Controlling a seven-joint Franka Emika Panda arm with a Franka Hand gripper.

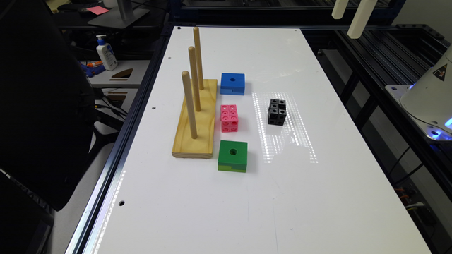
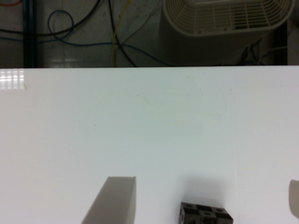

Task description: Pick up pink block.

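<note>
Near the middle of the bench (image 1: 317, 197), a little toward its long edge on the exterior view's left, I see the pink block (image 1: 229, 118) sitting flat on the white surface, free on all sides. It lies just beside the wooden peg board (image 1: 197, 130), between the blue block (image 1: 232, 84) toward the far edge and the green block (image 1: 232, 156) toward the near one, the three forming a row along the board's side. I judge that row to be a tidy starting layout, with gaps left so each piece can be reached alone. The black block (image 1: 277, 112) stands apart, toward the opposite long edge. The pink block's long axis runs roughly parallel to the bench's long edges, pointing from near edge to far edge, its holed faces turned up and outward. My gripper (image 2: 198, 200) hangs high above, holding nothing; in the wrist view its fingers (image 2: 114, 200) stand wide apart with the black block low between them, so I judge the approach has not begun.
</note>
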